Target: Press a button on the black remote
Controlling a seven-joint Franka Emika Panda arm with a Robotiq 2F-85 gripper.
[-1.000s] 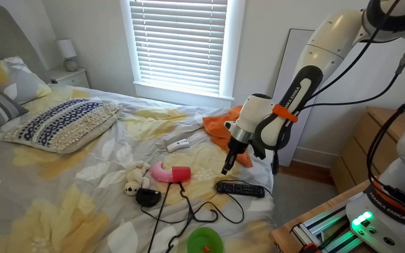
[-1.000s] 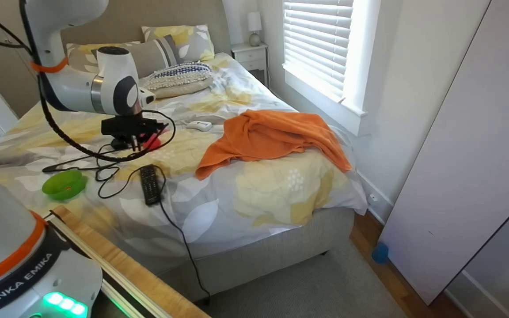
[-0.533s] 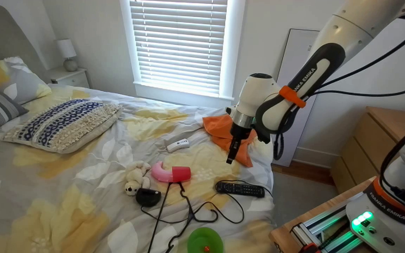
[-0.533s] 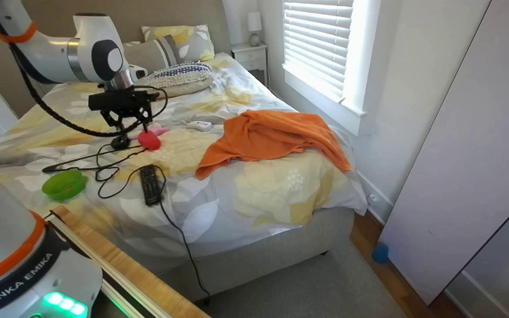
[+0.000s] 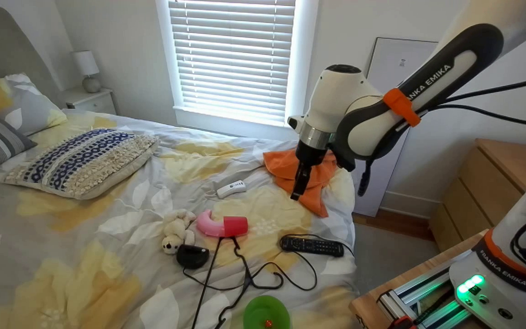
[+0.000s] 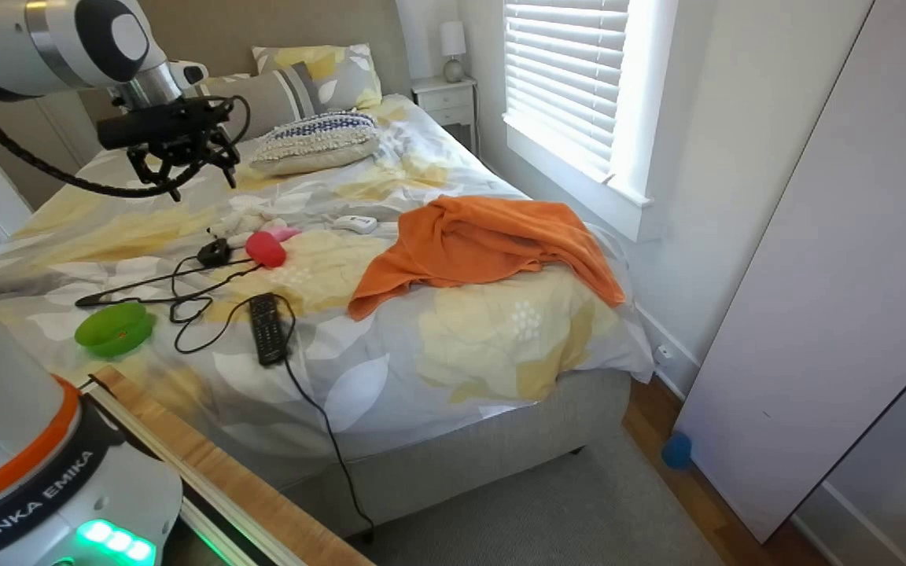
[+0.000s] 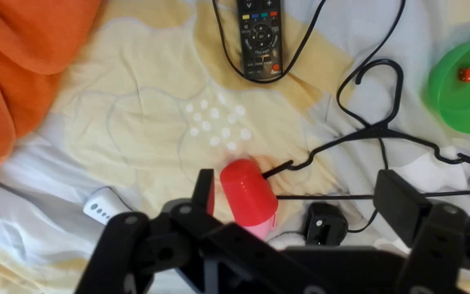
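Remote [image 5: 312,246], the black one, lies below your hand [image 5: 295,197] in an exterior view, well apart from it. In an exterior view, your fingertips [image 6: 174,193] stand separated, higher and farther back than the remote. In the wrist view, your hand is spread wide, holding nothing; the remote sits at the top edge, cropped, between an orange cloth [image 7: 27,61] and a green bowl [image 7: 463,108].
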